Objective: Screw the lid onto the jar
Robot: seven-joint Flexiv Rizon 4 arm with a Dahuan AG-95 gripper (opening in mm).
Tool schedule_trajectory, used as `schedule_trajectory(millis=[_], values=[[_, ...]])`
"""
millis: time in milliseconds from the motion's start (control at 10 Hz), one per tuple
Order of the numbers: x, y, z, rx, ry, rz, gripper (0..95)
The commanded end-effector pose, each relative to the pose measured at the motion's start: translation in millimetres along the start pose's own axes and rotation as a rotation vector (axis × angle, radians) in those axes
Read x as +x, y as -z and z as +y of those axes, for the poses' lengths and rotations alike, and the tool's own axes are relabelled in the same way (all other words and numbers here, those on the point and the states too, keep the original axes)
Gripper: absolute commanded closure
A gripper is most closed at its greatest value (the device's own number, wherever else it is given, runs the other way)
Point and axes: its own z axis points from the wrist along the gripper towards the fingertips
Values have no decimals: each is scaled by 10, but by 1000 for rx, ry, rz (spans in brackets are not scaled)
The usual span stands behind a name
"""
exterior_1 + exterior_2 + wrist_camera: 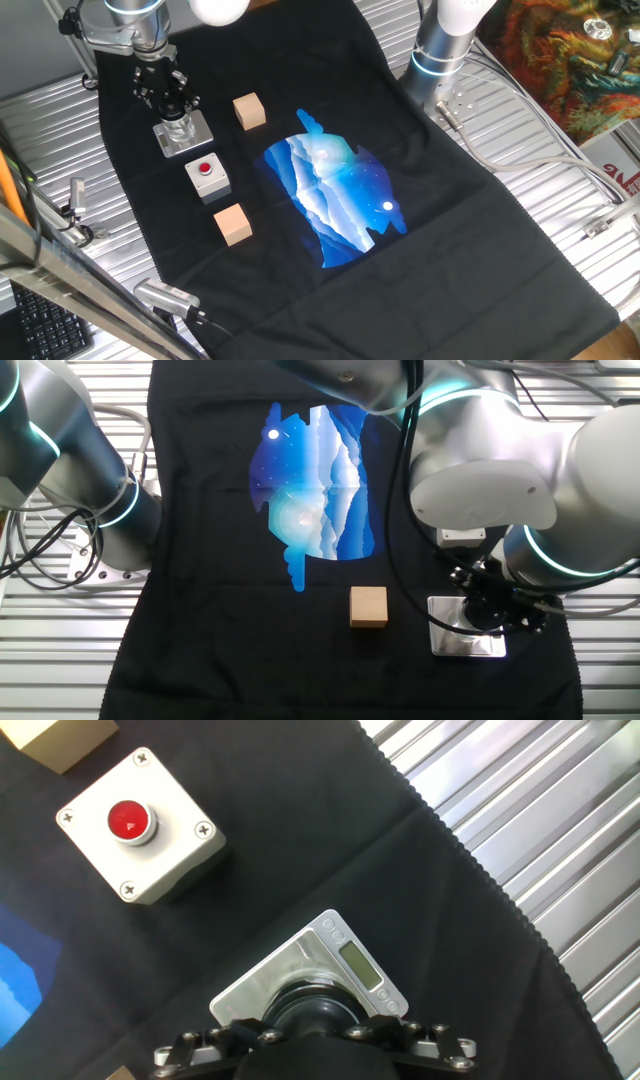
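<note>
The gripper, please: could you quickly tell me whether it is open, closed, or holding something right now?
Gripper: down over the jar, seemingly closed around the black lid; the fingertips are hidden, so the grip cannot be told for certain.

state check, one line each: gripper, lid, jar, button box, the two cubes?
gripper: down over the jar top, closed around the lid
lid: on the jar mouth, held in the fingers; how far it is threaded cannot be seen
jar: upright on a digital scale
button box: upright, red button on top, untouched
wooden cube: resting on the cloth, beyond the jar
second wooden cube: resting on the cloth, apart
</note>
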Motion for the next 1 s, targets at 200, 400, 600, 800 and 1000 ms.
schedule_trajectory(millis=[200,400,600,800,1000], values=[[1,1,-2,2,-12,1,190],[1,1,-2,2,-16,0,190],[1,1,-2,1,-21,1,190],[1,1,-2,0,-20,0,190],[1,1,-2,-1,-22,-1,380]])
